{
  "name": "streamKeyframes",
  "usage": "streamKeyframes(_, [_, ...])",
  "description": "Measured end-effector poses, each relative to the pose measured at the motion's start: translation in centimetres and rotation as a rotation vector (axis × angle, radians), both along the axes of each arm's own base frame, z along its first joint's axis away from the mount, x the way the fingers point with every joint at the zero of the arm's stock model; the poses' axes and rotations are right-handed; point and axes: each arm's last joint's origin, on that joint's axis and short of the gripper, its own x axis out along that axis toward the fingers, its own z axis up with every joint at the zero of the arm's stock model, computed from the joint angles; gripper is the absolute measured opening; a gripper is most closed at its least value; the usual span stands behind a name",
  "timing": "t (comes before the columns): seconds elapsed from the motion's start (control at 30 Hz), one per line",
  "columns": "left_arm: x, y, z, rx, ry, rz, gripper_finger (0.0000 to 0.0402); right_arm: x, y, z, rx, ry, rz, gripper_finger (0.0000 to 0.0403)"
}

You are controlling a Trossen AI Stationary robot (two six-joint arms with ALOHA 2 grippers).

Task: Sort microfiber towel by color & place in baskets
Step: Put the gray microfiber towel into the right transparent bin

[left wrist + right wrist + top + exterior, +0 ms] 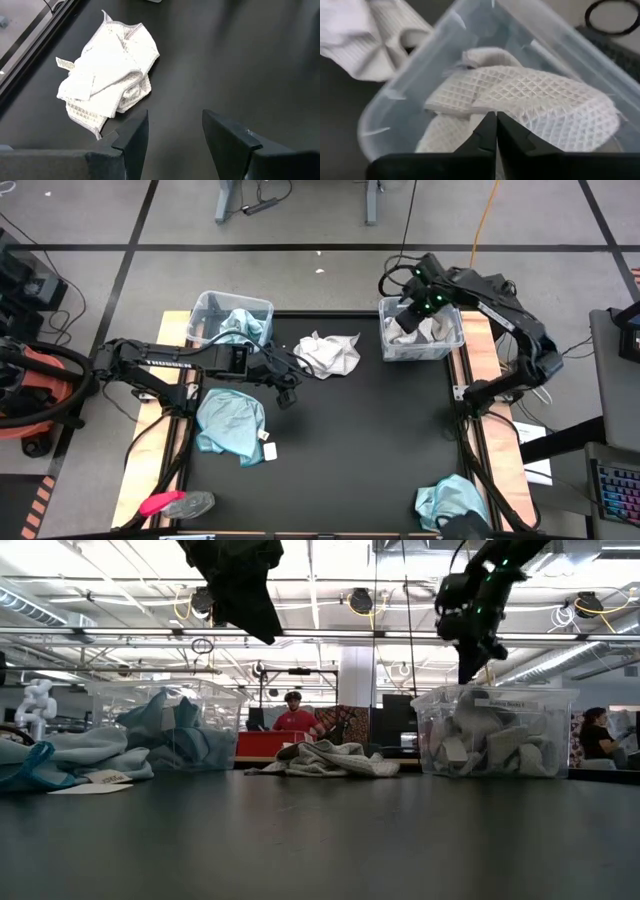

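My right gripper point(496, 131) is shut, with nothing between its fingers. It hangs just above the right basket point(420, 332), which holds pale grey-white towels point(530, 100). My left gripper point(175, 135) stands open above the table, short of a crumpled grey-white towel point(107, 70) that lies on the table top point(328, 353). The left basket point(232, 320) holds a teal towel. A second teal towel point(230, 423) lies by the table's left edge. A third point(452, 502) lies at the near right corner.
A small pink-and-grey object point(175, 503) lies at the near left corner. The table's dark middle point(350, 440) is bare. In the low view, people sit in the room behind the table.
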Motion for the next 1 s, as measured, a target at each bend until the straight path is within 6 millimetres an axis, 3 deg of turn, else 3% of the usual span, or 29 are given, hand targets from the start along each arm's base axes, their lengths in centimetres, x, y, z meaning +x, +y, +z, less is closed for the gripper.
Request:
streamKeyframes(0.7, [0.0, 0.0, 0.0, -0.01, -0.004, 0.023, 0.0192, 0.8, -5.8, -9.6, 0.269, 0.248, -0.015, 0.0001])
streamKeyframes(0.87, [0.0, 0.0, 0.0, -0.009, 0.0, 0.024, 0.0192, 1.1, -5.9, -10.1, 0.283, 0.243, -0.025, 0.0001])
streamKeyframes(1.0, [0.0, 0.0, 0.0, -0.008, 0.001, 0.022, 0.0192, 0.9, -5.4, -9.2, 0.287, 0.212, -0.043, 0.0001])
